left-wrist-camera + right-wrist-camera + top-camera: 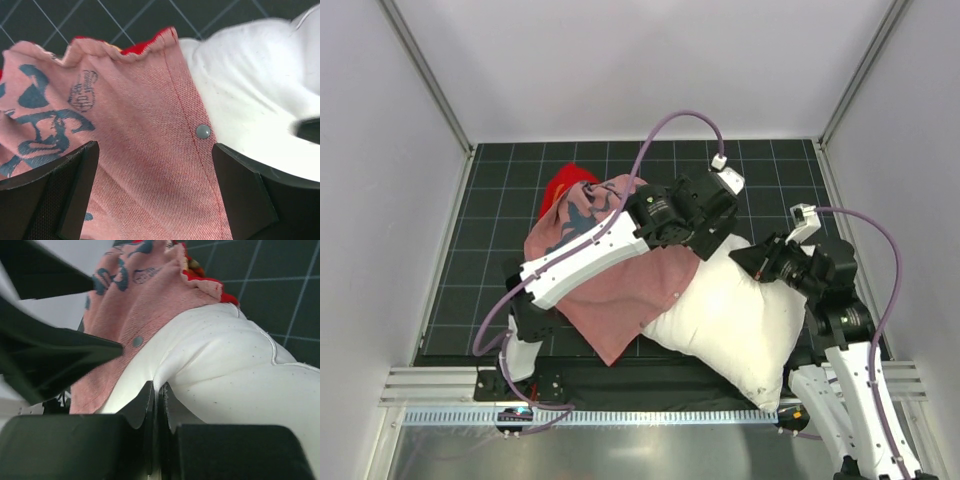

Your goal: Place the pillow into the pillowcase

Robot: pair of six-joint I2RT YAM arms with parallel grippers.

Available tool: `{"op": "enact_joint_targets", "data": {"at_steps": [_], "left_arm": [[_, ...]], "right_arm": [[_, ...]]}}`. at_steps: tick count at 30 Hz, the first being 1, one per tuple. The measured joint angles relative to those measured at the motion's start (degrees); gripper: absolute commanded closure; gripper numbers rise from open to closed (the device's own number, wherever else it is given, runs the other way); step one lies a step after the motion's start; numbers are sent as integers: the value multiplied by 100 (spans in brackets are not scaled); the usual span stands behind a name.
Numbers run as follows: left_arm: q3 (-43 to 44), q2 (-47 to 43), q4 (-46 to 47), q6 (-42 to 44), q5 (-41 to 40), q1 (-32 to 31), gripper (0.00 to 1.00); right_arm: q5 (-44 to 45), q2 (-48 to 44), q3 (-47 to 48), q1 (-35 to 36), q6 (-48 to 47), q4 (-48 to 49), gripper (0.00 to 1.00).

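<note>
pillow: white and plump, lying on the right near part of the dark gridded mat. Its near corner reaches the mat's near edge. A few tiny dark specks show on the fabric.
pillowcase: crumpled flat to the left of the pillow, pale pink reverse side up, with dark blue print showing through. The red printed side peeks out at the far left end.
pillow vs pillowcase: touching. The case's stitched hem lies against the pillow's left side, and the pillow is outside the case.
snap button: small and grey, on the hem just beside the pillow.
left gripper: jaws wide apart and holding nothing. It hangs over the pink fabric with the hem and snap between the fingers; the left arm reaches across the case from the near left.
right gripper: fingers pressed together on a pinched fold of the pillow's cover at its far end. Creases run into the jaws.
left finger in the right wrist view: a dark wedge at the left, just above the pink fabric.
</note>
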Motion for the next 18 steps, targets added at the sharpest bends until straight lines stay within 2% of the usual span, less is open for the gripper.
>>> {"op": "enact_joint_targets", "data": {"at_steps": [9,18], "left_arm": [[313,101,-638,125,382,7,1],[575,470,-560,94,918,284,3]], "right_arm": [[-553,-479,192,17,-402,-275,96],[-584,-529,192,17,-505,-313,96]]}}
